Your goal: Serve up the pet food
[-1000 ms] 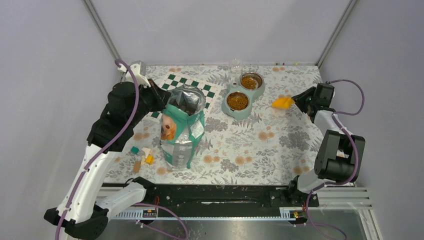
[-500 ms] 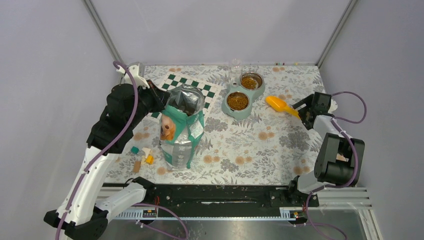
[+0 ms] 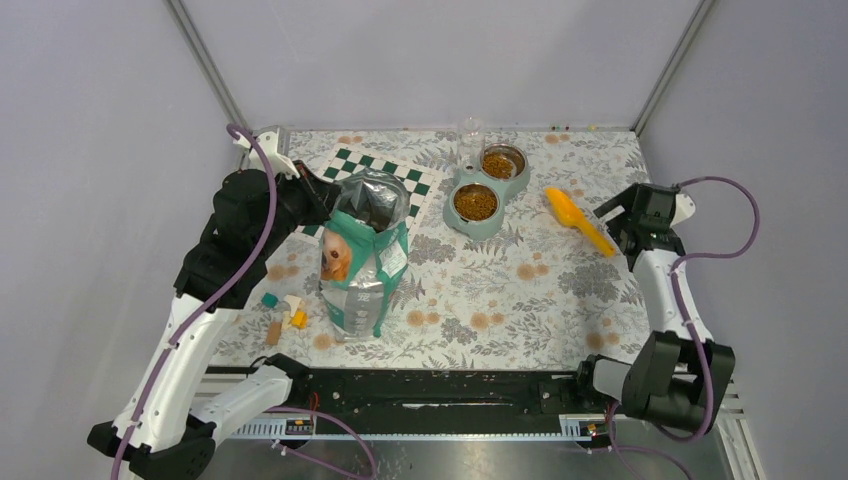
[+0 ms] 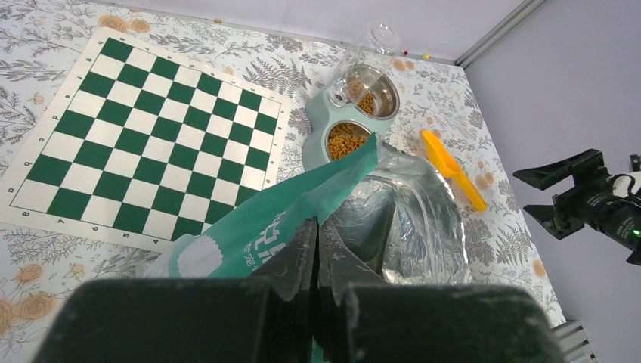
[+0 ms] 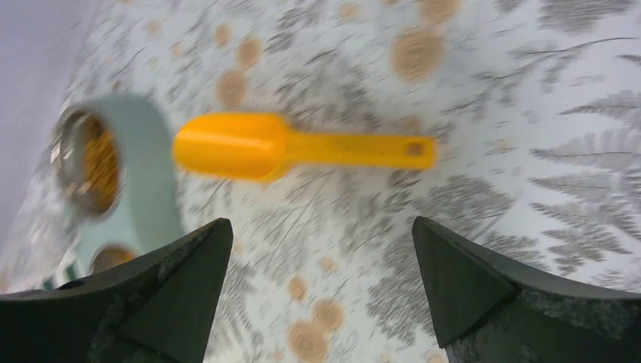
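I've got my right claw (image 5: 319, 227) spread wide and empty, the scoop (image 5: 302, 147) lying free just ahead of it, while my left claw (image 4: 317, 231) pinches the bag (image 4: 249, 234) rim.

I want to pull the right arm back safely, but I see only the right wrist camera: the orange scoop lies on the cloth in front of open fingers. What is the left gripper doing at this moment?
Observer: The left gripper is shut on the top edge of the teal bag, which stands upright and open.
Operator: Is there food in both bowls? My picture is blurred.
Observer: Yes. The top view shows pet food in both bowls of the feeder.
Operator: Is anything else lying near the bag?
Observer: Some small coloured blocks lie on the cloth just left of the bag.
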`<state>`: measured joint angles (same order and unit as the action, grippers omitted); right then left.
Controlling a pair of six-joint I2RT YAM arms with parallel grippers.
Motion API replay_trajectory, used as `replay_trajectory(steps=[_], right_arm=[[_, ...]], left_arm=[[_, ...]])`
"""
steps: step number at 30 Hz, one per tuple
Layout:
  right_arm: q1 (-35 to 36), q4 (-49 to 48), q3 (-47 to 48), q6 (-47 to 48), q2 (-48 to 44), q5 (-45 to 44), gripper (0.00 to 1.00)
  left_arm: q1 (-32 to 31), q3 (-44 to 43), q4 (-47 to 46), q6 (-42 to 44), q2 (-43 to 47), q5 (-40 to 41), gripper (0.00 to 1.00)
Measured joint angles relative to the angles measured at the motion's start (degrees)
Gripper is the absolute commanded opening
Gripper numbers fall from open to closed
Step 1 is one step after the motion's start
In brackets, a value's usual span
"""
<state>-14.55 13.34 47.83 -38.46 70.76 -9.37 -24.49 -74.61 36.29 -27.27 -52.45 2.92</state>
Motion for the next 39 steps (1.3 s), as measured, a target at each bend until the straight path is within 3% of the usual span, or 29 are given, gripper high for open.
replay_trajectory(steps=[4,11,16,21,26,30,39], right_arm=[[7.3,2.6,1.6,2.1,-5.8,4.2,0.88],[32.8,5.7,8.0,2.0,-17.9,8.7,0.84],[50.0,6.7,11.5,2.2,-22.4,5.2,0.84],[70.6,7.0,15.5,5.4,-18.2,-5.8,0.84],[88.3,6.3,24.4,11.6,-5.3,-16.7,0.83],[92.5,5.6,30.0,12.7,2.9,-20.0,0.82],[93.3,2.8,39.3,12.6,12.9,-26.9,0.73]], left_arm=[[0.0,0.0,0.0,0.0,0.0,-0.2,0.00],[0.0,0.0,0.0,-0.4,-0.2,-0.3,0.00],[0.0,-0.3,0.0,-1.8,-0.7,-0.4,0.00],[0.0,-0.3,-0.2,-2.4,-0.8,-0.3,0.00],[0.0,-0.3,-0.2,-2.4,-0.9,-0.3,0.00],[0.0,-0.3,-0.3,-2.4,-0.9,-0.3,0.00],[0.0,-0.3,-0.2,-2.4,-0.9,-0.3,0.00]])
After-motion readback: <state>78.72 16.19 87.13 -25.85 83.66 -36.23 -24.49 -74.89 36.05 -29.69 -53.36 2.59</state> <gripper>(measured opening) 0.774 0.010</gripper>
